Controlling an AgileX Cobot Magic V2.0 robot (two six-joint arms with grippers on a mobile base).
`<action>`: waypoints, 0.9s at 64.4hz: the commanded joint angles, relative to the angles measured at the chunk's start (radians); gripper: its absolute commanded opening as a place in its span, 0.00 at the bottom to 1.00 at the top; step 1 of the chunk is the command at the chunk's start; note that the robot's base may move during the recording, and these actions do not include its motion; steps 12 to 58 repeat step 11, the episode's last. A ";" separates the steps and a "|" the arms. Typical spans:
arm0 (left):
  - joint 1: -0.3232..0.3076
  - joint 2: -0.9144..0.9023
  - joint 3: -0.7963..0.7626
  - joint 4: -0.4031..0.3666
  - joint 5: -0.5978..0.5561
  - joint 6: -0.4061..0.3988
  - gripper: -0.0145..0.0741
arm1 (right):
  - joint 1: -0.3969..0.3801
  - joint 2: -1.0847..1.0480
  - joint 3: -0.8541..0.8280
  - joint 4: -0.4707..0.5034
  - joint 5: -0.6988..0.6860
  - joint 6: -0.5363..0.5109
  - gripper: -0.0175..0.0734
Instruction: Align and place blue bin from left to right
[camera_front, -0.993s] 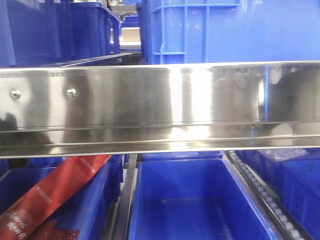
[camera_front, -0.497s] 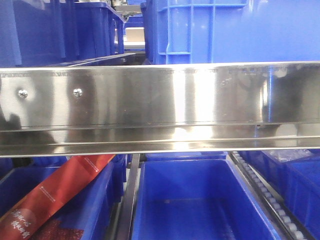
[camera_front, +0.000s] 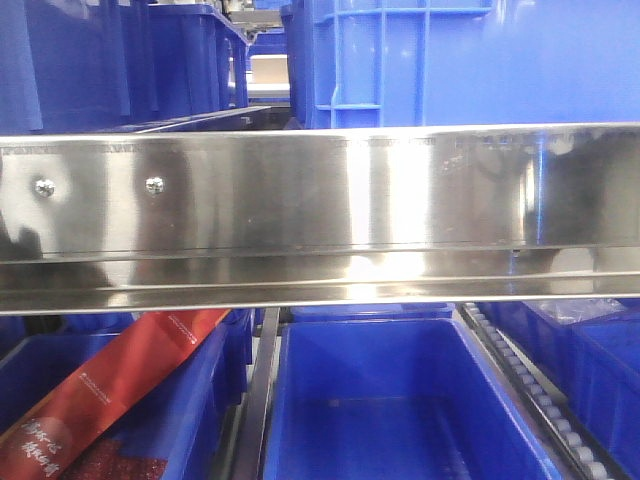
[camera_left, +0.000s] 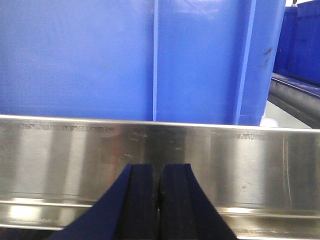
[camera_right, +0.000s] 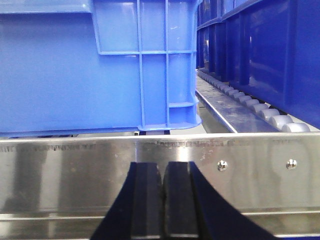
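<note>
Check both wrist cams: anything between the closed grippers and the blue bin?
Yes. The steel rail crosses in front of the left gripper and right gripper; the blue bin sits behind it, in both wrist views.

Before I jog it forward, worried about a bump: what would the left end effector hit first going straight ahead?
Probably the steel rail directly ahead of the shut left end effector; the blue bin sits behind it.

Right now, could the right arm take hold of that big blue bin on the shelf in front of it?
Probably not yet: the right gripper is shut and sits low, facing the steel rail, with the blue bin above and behind it.
</note>
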 joint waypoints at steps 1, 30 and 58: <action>0.004 0.002 -0.001 0.005 -0.020 0.002 0.17 | -0.006 -0.004 0.000 -0.011 -0.028 0.002 0.11; 0.004 0.002 -0.001 0.005 -0.020 0.002 0.17 | -0.006 -0.004 0.000 -0.011 -0.028 0.002 0.11; 0.004 0.002 -0.001 0.005 -0.020 0.002 0.17 | -0.006 -0.004 0.000 -0.011 -0.028 0.002 0.11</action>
